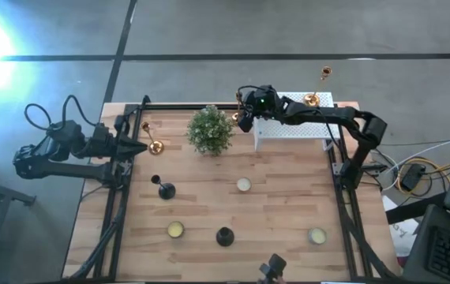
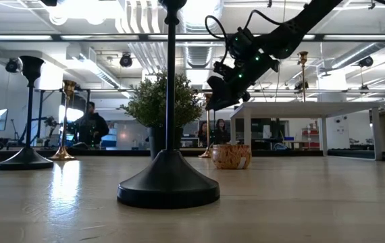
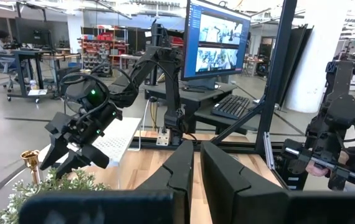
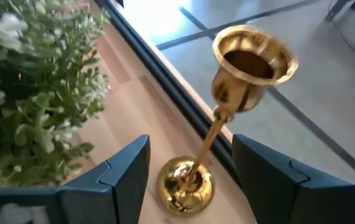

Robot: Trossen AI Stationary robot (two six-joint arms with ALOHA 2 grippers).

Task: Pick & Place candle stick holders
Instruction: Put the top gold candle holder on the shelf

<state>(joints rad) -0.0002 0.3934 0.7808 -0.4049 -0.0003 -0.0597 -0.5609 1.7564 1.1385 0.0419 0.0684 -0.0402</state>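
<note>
Wooden table, right pincer (image 4: 190,171) open around gold holder (image 4: 227,118), untouched

A: The high view has a blown-out white glare at the upper left of the frame, washing over the grey floor (image 1: 304,31). The wooden table (image 1: 225,205) is evenly lit, with soft, short shadows.

B: In the low view, ceiling lights (image 2: 145,13) flare along the top, so the nearest black candle stick holder (image 2: 169,162) reads as a silhouette. The right wrist view is soft: the gold candle stick holder (image 4: 227,112) is slightly blurred, with bright glints
</note>
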